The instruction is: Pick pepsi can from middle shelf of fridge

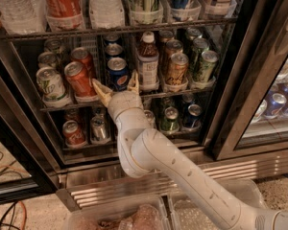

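Note:
The fridge [240,109] stands open with black frames and dark wire racks. The middle shelf [182,91] holds rows of cans and one bottle. The dark-blue pepsi can [117,73] stands at the front of its row, with more blue cans behind it. My gripper [117,84] is right in front of it, open, one tan fingertip [99,86] to the can's left and the other to its right. The fingers straddle the can's lower part and have not closed on it. The white arm rises from the lower right.
A red cola can [79,79] and a white-green can [51,85] stand left of the pepsi can. A brown bottle [147,62], a brown-and-orange can [176,69] and green cans [204,65] stand right. Tall bottles fill the rack above, cans the rack below. Plastic bins [120,217] sit below.

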Available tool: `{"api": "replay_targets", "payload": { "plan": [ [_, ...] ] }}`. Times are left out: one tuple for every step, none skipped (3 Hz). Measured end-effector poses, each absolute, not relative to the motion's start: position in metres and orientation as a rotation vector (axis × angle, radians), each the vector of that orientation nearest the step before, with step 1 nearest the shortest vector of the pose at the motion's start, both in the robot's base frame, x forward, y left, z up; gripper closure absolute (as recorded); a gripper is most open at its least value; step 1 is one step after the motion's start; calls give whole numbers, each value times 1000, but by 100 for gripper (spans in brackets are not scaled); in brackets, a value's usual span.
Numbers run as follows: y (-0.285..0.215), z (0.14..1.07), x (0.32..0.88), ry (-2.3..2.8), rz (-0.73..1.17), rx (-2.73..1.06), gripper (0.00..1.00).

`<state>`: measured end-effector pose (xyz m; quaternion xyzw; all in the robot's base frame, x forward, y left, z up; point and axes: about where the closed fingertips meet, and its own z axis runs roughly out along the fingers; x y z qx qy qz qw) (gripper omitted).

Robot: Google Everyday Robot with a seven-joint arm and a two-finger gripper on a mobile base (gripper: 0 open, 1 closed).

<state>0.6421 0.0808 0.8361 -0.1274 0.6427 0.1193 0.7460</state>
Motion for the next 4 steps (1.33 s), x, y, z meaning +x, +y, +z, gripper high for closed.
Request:
{"api": "replay_targets", "payload": {
  "plan": [
    [78, 829, 647, 1428, 246, -263, 32],
    [76, 827, 651, 1436, 238, -255, 34],
    [72, 827, 656, 1440, 226, -237, 34],
    [70, 827, 657, 1442, 223, -232, 53]
  ]
}}
